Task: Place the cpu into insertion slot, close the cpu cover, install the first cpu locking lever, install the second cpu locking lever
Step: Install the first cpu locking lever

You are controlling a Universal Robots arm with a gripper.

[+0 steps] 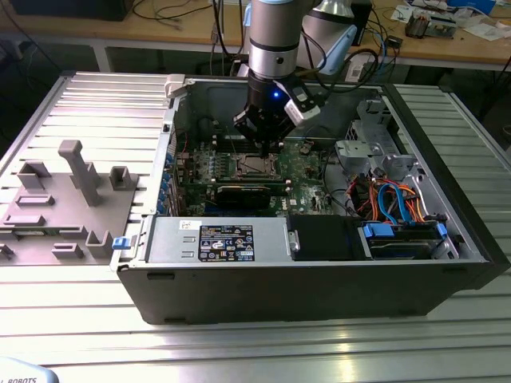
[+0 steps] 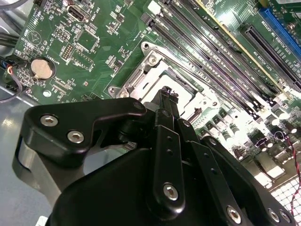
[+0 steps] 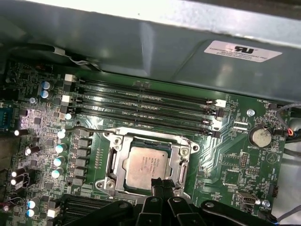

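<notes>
Hovering low, gripper (image 3: 160, 182) tips pressed together, clamped on nothing, right over the cpu cover (image 3: 184, 162). Just ahead of those tips sat the cpu (image 3: 143, 165), already down in the insertion slot (image 3: 117, 162).

Black gripper (image 2: 168, 94), fingertips pressed together, hovers over the insertion slot (image 2: 162, 80) w/ silvery cpu cover (image 2: 141, 70) on green motherboard (image 2: 89, 42), memory slots (image 2: 211, 52) alongside.

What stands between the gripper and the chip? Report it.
Nothing visible does. The gripper, tips closed, hangs right at the edge of the chip. The chip already lies in its socket, ringed by the metal cover frame.
</notes>
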